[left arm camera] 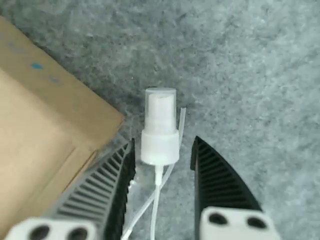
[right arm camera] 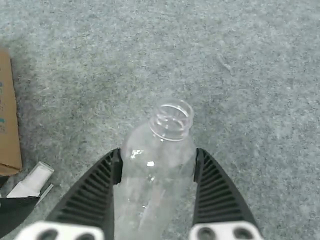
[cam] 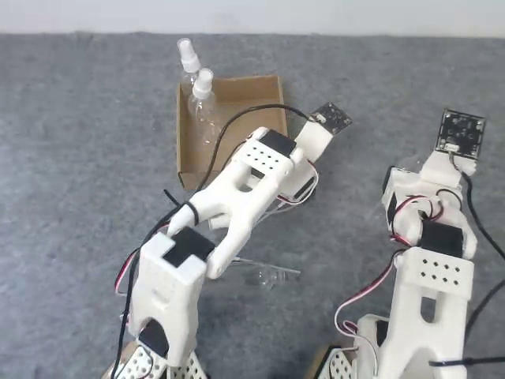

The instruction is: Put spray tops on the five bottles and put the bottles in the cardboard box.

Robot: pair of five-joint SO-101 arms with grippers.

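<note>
The left gripper (left arm camera: 163,145), fingers parted, is being held astride a spray top (left arm camera: 160,127) lying on the tabletop (left arm camera: 250,60) just beside the box (left arm camera: 45,140). An open-necked bottle (right arm camera: 156,170) is being clasped between the right gripper's (right arm camera: 157,154) fingers. Two topped bottles (cam: 203,103) are being kept at the box's far corner

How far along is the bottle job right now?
Two capped bottles look placed in the cardboard box. The right gripper holds an uncapped bottle; the left gripper straddles a spray top. Capping and boxing it, plus the rest, is left.
</note>
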